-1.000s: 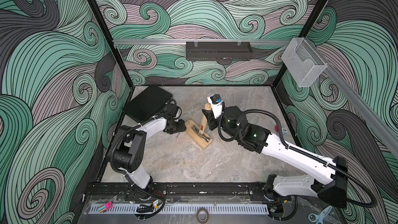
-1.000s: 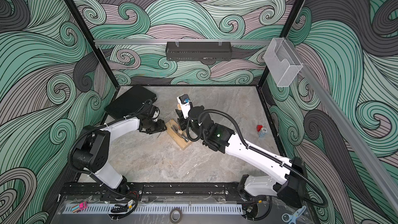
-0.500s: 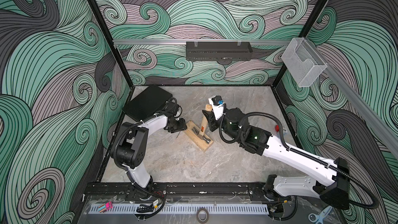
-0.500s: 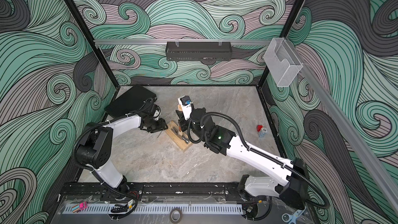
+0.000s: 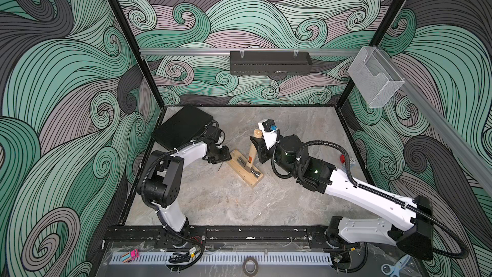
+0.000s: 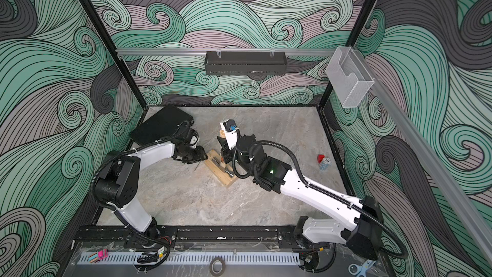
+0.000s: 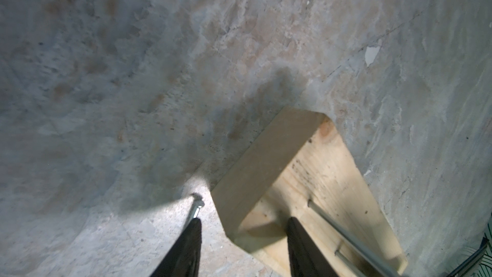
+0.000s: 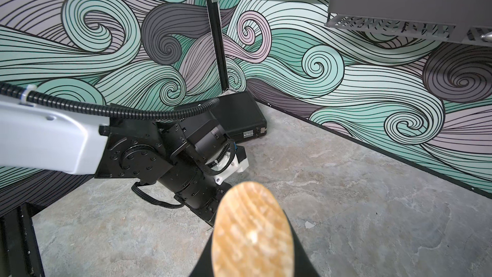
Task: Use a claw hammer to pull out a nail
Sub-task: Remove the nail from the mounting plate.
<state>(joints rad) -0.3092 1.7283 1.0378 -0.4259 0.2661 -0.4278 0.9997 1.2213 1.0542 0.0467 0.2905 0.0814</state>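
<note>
The claw hammer (image 5: 250, 153) (image 6: 223, 139) stands tilted, its grey head (image 5: 254, 173) resting on a pale wooden block (image 5: 243, 169) (image 6: 221, 175) (image 7: 306, 171). My right gripper (image 5: 262, 148) (image 6: 225, 151) is shut on the wooden handle, whose butt end (image 8: 253, 233) fills the right wrist view between two black fingers. My left gripper (image 5: 227, 155) (image 6: 204, 155) (image 7: 243, 231) is open at the block's left end; one finger (image 7: 191, 235) is over the table and the other (image 7: 296, 235) over the block. A loose nail (image 7: 196, 207) (image 5: 220, 167) lies beside the block, and long metal nails (image 7: 346, 231) lie on top.
A black case (image 5: 183, 126) (image 8: 239, 118) lies in the back left corner. A small red object (image 5: 343, 159) (image 6: 320, 159) sits near the right wall. A black shelf (image 5: 270, 62) hangs on the rear wall and a clear holder (image 5: 372, 81) on the right one.
The left arm's elbow has shifted towards the back while its gripper stays at the block's end. The right arm and the hammer have hardly moved.
</note>
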